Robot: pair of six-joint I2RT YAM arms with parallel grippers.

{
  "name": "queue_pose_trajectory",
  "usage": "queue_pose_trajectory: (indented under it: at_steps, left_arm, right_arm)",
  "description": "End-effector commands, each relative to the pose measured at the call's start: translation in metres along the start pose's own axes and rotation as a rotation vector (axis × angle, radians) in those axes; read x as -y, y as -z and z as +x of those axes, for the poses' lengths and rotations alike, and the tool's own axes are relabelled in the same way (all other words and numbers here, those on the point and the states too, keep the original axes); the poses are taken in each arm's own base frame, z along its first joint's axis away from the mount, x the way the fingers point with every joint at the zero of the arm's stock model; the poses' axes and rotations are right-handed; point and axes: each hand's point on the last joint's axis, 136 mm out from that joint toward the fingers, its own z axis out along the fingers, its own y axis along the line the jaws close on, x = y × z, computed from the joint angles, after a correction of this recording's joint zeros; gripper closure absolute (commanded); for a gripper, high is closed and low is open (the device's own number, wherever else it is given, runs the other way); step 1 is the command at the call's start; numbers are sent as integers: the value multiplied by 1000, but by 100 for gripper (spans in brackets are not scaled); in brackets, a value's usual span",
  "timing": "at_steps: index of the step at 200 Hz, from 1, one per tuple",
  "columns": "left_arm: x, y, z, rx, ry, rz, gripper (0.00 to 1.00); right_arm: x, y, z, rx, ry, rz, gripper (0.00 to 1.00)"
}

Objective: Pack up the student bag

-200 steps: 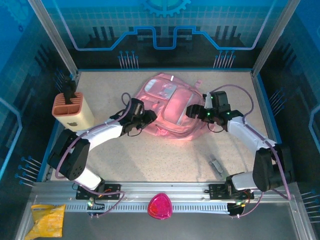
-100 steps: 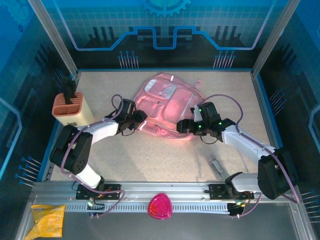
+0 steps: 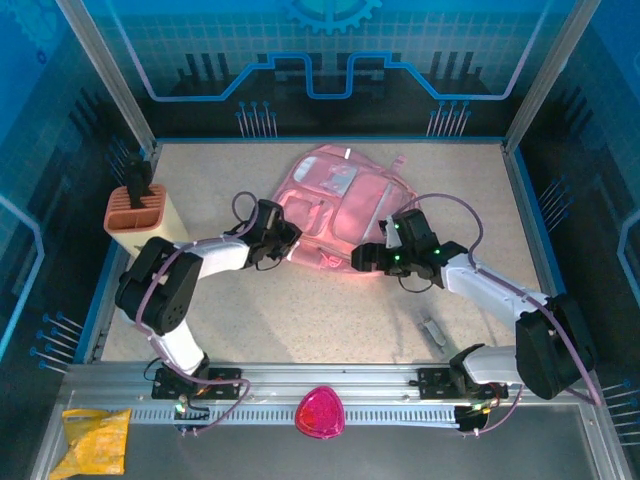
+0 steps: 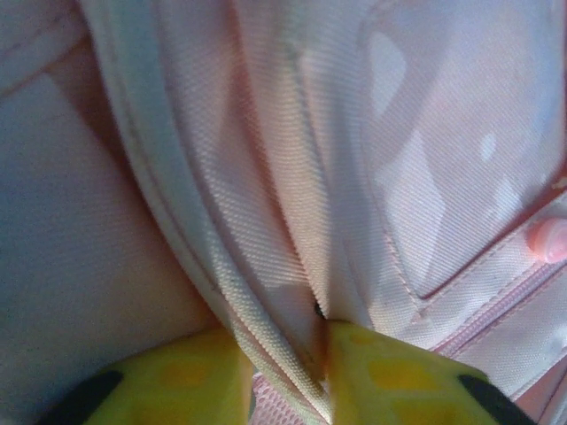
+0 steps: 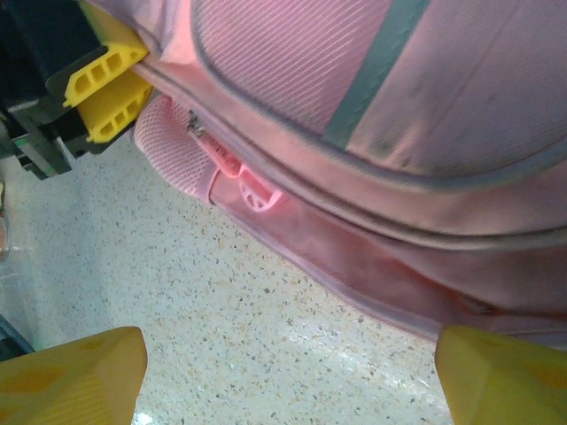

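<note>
Upper centre of the worktop (image 3: 300, 310): the student bag (image 3: 335, 205) lay flat, soft pink with translucent pockets.
On its left, the left tool (image 4: 319, 350) pinched a woven fold; the right tool (image 3: 363, 257) stood spread wide by its lower edge.

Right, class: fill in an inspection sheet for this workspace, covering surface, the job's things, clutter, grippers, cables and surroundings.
Surface: speckled table, no spills seen.
Job's things: pink student bag lying mid-table.
Clutter: tan slotted holder at left; small grey piece at right; magenta object on the front rail; yellow packet in the near left corner.
Grippers: left gripper pinching a bag seam; right gripper open beside the bag's edge.
Cables: purple cables looping along both arms.
Surroundings: blue panels, metal frame.
</note>
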Motion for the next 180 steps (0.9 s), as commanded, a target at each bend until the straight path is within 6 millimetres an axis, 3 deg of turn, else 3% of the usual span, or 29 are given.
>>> queue_pose_trajectory:
  at_steps: [1, 27, 70, 75, 111, 147, 180]
  left_arm:
    - [-1, -10, -1, 22, 38, -24, 84]
    - [5, -3, -5, 43, 41, -10, 100]
    - [23, 15, -2, 48, 33, 47, 100]
    - [24, 17, -2, 48, 35, 49, 100]
    - [28, 22, 3, 37, 33, 65, 100]
    - [28, 25, 5, 35, 28, 67, 100]
    - [29, 25, 6, 30, 26, 68, 100]
  right_arm:
    - [-5, -2, -2, 7, 30, 23, 15]
    - [-8, -3, -4, 10, 67, 45, 15]
    - [-18, -20, -6, -3, 176, 94, 17]
    - [-28, -21, -14, 14, 191, 85, 18]
    - [-56, -53, -16, -13, 278, 77, 32]
    - [-62, -83, -23, 0, 322, 130, 49]
    - [-53, -101, -33, 6, 328, 211, 55]
